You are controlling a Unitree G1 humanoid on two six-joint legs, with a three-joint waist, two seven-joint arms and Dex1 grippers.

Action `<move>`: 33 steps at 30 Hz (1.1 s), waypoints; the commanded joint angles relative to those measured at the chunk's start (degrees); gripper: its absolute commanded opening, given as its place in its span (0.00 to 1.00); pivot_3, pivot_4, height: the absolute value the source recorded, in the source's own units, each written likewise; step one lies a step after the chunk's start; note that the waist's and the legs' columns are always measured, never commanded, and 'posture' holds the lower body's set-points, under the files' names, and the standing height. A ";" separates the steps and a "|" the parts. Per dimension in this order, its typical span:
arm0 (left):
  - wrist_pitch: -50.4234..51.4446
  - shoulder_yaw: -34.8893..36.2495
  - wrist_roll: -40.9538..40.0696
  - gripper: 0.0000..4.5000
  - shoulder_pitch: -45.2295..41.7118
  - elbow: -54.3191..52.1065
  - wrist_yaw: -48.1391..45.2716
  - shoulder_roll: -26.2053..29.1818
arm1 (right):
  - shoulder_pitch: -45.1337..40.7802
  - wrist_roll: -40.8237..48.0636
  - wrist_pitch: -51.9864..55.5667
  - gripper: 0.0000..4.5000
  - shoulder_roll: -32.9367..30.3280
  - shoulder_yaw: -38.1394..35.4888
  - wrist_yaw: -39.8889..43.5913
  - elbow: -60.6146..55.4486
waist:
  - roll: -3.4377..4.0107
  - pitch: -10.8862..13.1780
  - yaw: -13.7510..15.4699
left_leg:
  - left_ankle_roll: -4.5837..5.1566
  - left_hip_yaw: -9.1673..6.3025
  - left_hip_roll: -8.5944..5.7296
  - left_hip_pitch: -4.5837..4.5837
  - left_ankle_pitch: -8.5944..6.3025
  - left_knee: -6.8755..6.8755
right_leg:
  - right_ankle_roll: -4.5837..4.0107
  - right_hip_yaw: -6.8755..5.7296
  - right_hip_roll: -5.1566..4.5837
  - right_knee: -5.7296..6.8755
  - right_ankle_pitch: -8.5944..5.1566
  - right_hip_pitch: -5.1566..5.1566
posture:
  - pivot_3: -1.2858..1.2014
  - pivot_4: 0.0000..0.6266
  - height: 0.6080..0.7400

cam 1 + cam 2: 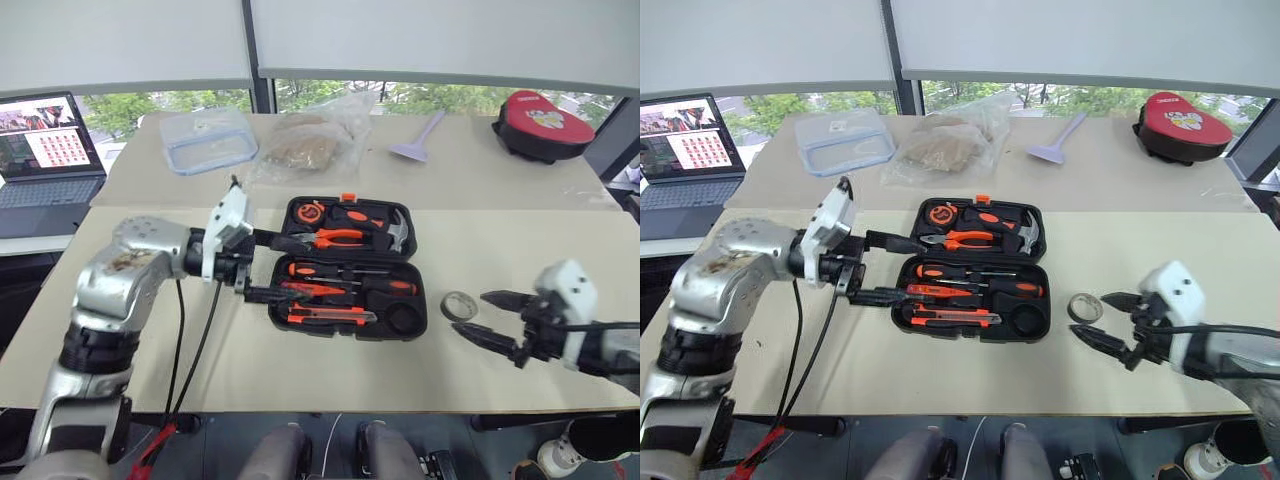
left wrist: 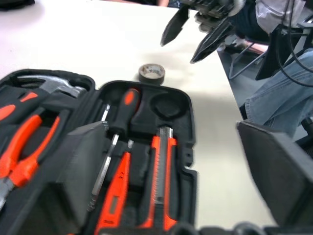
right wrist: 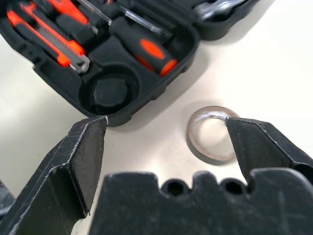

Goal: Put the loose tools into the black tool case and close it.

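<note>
- Lying open on the tan table [image 1: 300, 380], the black tool case [image 1: 348, 268] shows its moulded slots filled: pliers [image 1: 335, 238] and a hammer [image 1: 397, 232] in the far half, screwdrivers [image 1: 350, 285] and the utility knife [image 1: 330, 316] in the near half, with one round well [image 1: 404, 318] bare.
- One small grey tape roll [image 1: 459, 305] rests loose on the table just beside the case's right edge.
- Right gripper [image 1: 497, 320] hovers near the roll with jaws spread wide, grasping nothing; the wrist view shows the roll partly behind one finger [image 3: 264, 147].
- Left gripper [image 1: 880, 268] sits at the case's left edge, jaws released and empty.
- Farther back stand one clear lidded container [image 1: 208, 140], one plastic bag [image 1: 310, 140], one pale scraper [image 1: 420, 138] and one red-and-black pouch [image 1: 540, 125].
- One open laptop [image 1: 45, 160] sits at the far left; windows with drawn blinds [image 1: 400, 40] run behind.
</note>
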 commanded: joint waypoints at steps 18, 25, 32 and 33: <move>-0.24 0.32 -5.25 1.00 3.72 -7.93 5.91 4.92 | -7.87 -12.50 -10.34 0.10 2.37 8.59 3.82 12.14 | 0.02 0.01 -0.13 | -0.09 -0.03 -0.03 0.11 0.04 -0.13 | -0.03 -0.02 0.00 -0.03 0.00 0.06 | 0.52 0.24 0.86; -1.42 -1.14 -5.00 1.00 3.04 -6.98 5.58 4.78 | -10.19 -4.31 -5.75 0.01 2.84 5.27 6.73 2.81 | 0.03 0.02 -0.51 | -0.11 -0.02 0.02 0.11 0.04 -0.17 | -0.04 0.01 0.03 -0.02 -0.01 0.03 | 0.52 0.24 0.86; -3.16 -3.88 -3.56 1.00 1.70 -5.48 5.02 4.52 | -16.00 -8.78 -3.78 0.01 6.68 19.15 4.02 -2.16 | 0.01 0.03 -0.60 | -0.11 -0.04 0.01 0.08 0.04 -0.18 | -0.05 -0.02 0.02 -0.03 -0.01 0.00 | 0.52 0.24 0.86; -3.27 -4.08 -3.51 1.00 1.53 -5.39 4.98 4.58 | -16.34 -9.80 -4.10 0.01 6.82 20.42 3.78 -1.86 | 0.02 0.03 -0.57 | -0.11 -0.04 -0.01 0.06 0.04 -0.16 | -0.05 -0.03 0.00 -0.03 -0.01 0.00 | 0.52 0.24 0.86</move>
